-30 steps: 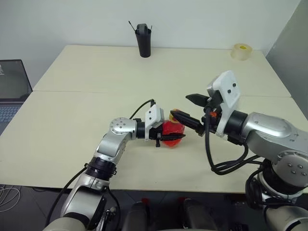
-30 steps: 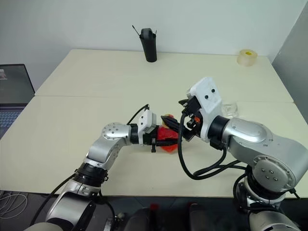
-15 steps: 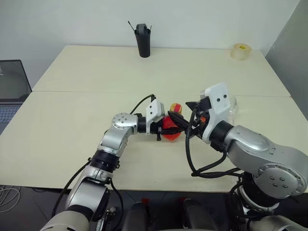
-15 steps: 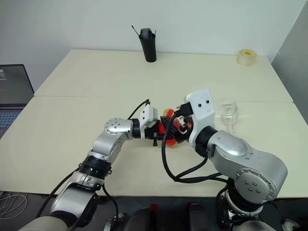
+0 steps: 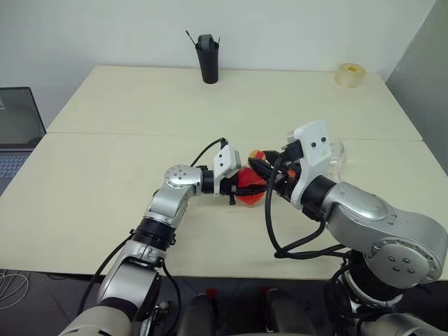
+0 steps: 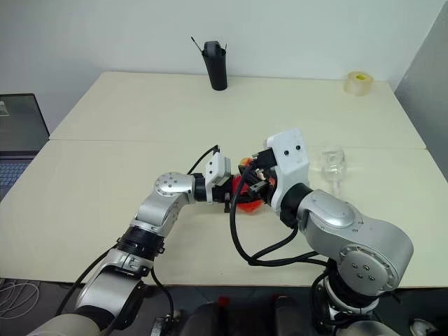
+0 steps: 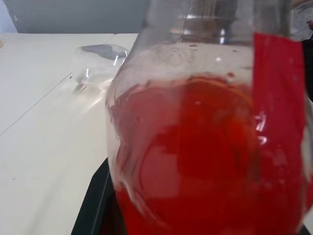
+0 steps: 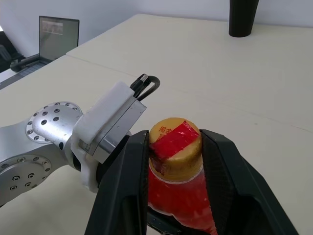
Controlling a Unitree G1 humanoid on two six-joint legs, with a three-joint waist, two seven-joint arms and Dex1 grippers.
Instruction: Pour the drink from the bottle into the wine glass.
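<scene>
The bottle (image 5: 248, 189) stands upright near the table's middle, its rounded body holding the red drink (image 7: 195, 161). My left gripper (image 5: 245, 192) reaches in from the left and is shut on the body. My right gripper (image 8: 175, 142) comes from the right, and its two black fingers (image 8: 129, 186) press on either side of the yellowish cap (image 8: 175, 147), which carries a red seal. The wine glass (image 6: 332, 164) stands upright and clear just right of my right wrist, apart from both grippers.
A black pen holder (image 5: 208, 57) stands at the table's far edge. A roll of tape (image 5: 350, 73) lies at the far right corner. A laptop (image 5: 17, 133) sits off the table's left side. A seam (image 5: 105, 133) runs across the tabletop.
My right gripper's wide-open fingers have closed onto the bottle's cap, and the right forearm has swung inward, uncovering the wine glass. The left gripper keeps its hold on the bottle.
</scene>
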